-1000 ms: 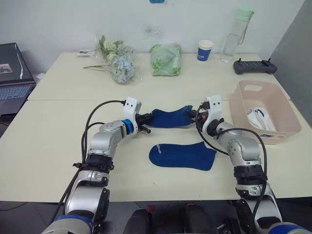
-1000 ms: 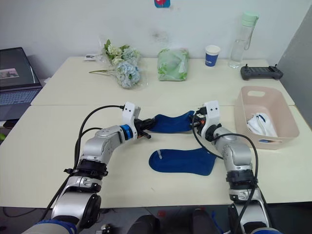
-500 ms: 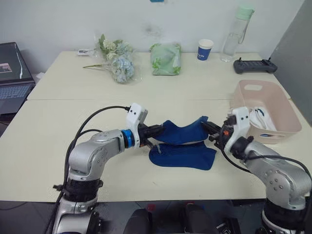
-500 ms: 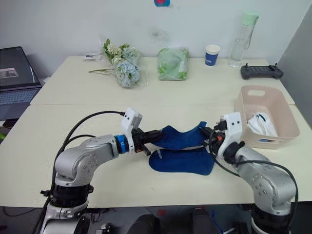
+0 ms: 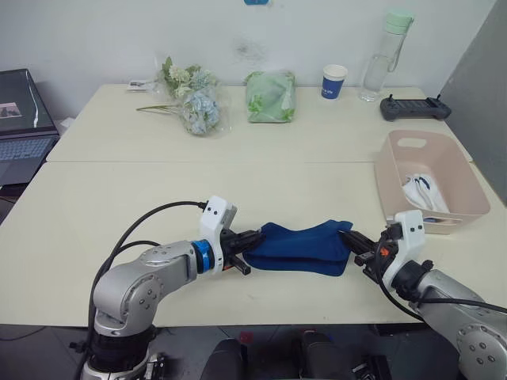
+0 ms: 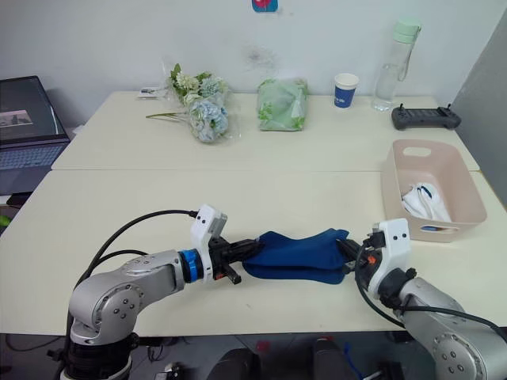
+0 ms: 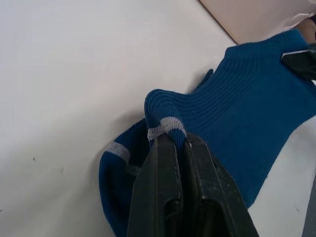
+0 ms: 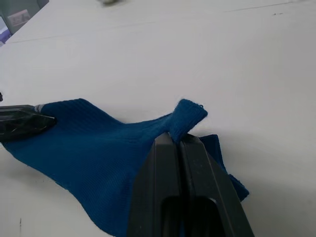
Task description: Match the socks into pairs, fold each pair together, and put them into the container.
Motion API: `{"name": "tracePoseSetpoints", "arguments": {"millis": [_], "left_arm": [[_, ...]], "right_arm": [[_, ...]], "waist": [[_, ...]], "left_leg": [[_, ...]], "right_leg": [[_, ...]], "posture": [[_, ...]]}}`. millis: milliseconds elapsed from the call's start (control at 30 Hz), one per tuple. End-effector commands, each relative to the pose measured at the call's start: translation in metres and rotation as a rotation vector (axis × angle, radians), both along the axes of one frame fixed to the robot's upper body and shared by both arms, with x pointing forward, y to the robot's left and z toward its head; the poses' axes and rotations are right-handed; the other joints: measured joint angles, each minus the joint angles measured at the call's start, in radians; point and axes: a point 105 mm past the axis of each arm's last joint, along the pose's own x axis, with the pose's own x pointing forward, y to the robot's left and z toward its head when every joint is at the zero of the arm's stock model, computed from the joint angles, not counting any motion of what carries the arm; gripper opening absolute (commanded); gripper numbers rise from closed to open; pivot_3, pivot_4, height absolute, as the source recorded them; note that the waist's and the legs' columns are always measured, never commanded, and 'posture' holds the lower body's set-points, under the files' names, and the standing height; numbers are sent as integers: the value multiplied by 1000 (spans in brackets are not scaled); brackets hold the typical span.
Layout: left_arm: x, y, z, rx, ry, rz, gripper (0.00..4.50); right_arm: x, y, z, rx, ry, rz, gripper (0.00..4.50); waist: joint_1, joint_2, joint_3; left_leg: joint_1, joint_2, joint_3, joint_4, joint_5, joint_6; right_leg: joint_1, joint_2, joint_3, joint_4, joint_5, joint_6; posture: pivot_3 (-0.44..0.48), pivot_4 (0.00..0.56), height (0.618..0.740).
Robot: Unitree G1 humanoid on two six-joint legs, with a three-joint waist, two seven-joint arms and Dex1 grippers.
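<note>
Soft, matt, rib-knit dark blue cloth sock point(image 7: 247, 123) with a grey-banded cuff is stretching between smooth, matt black plastic fingers point(image 7: 170, 187), lying over a smooth, faintly glossy cream table point(image 5: 103, 206); pale pink plastic tub point(image 5: 467, 186) is looking semi-matt.

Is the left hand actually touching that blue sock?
Touching. The left wrist view shows the left gripper's fingers shut on the blue sock's grey-striped cuff.

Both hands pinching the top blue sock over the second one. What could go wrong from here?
1. The left hand and right hand grip only thin edges of the held sock; it may slip free.
2. The lower sock peeks out offset, so the pair may fold misaligned.
</note>
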Motion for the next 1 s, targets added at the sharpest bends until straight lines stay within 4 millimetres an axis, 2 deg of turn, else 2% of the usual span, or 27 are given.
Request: {"name": "tracePoseSetpoints", "arguments": {"millis": [33,200,1000], "left_arm": [[-3,-5,6,-6,-65,3,28],[-3,-7,0,8,-74,21,28],[-4,-11,-8,19,-77,16,28]], "right_arm": [[-2,2,-1,6,-16,-1,0],[0,2,-10,0,0,-17,0],[1,0,-31,-29,30,-30,0]], "waist": [[-1,0,0],[0,0,0],[0,0,0]], "left_leg": [[0,0,0,0,0,0],[0,0,1,0,0,0],[0,0,1,0,0,0]], "right_leg": [[0,0,0,0,0,0],[0,0,1,0,0,0],[0,0,1,0,0,0]], "posture": [[0,150,740],[0,150,740],[0,150,740]]}}
